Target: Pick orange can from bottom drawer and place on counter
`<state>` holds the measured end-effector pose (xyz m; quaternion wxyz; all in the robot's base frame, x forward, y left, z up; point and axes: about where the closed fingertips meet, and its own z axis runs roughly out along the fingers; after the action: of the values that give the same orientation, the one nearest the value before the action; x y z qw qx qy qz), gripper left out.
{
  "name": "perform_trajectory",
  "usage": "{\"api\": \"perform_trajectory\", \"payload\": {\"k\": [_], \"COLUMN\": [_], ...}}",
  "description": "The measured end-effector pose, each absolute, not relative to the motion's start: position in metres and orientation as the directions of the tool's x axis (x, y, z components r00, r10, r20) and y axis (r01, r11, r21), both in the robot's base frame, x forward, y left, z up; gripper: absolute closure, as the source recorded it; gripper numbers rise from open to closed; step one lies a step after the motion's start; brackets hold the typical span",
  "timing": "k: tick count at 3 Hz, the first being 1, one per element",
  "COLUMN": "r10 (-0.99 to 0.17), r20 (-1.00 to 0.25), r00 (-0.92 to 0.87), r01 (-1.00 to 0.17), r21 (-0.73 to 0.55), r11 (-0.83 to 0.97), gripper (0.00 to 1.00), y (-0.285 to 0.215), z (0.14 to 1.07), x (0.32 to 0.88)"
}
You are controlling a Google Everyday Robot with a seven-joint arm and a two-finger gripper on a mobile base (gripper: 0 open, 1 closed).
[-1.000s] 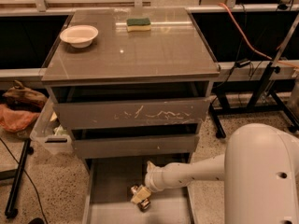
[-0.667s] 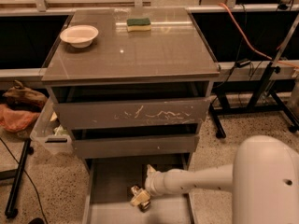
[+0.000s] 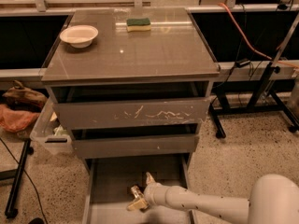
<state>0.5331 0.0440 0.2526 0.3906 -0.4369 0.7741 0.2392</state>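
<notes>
The bottom drawer [image 3: 112, 181] is pulled out, with its flat grey floor showing. The orange can [image 3: 135, 190], small and brownish, lies on that floor near the middle. My gripper [image 3: 142, 192] reaches into the drawer from the lower right. Its fingers are spread, with one finger [image 3: 149, 177] behind the can and the other [image 3: 136, 205] in front of it. I cannot tell whether they touch the can. The counter [image 3: 140, 50] is the glossy grey-brown cabinet top above.
A white bowl [image 3: 79, 35] and a green-and-yellow sponge [image 3: 138, 24] sit on the counter's far part. The scratched upper drawer [image 3: 131, 113] and the middle drawer [image 3: 135, 145] overhang the bottom one. A clear bin [image 3: 49, 134] and black stand legs [image 3: 18, 181] are to the left.
My arm has sunk lower and drawn back toward the lower right of the view. The gripper stays at the can in the bottom drawer, and the can has barely moved.
</notes>
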Motion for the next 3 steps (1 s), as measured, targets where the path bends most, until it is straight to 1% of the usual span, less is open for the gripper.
{"api": "perform_trajectory", "payload": {"k": [1,3], "r10": [-0.473,-0.532], "r20": [-0.822,-0.803], "r00": [-0.317,-0.269], "r01": [-0.864,-0.896], "r21": [0.045,0.006], "r11": [0.501,0.444], "gripper": [0.00,0.00], "y": [0.054,0.082], "z": [0.236,0.216], "x": [0.536,0.546]}}
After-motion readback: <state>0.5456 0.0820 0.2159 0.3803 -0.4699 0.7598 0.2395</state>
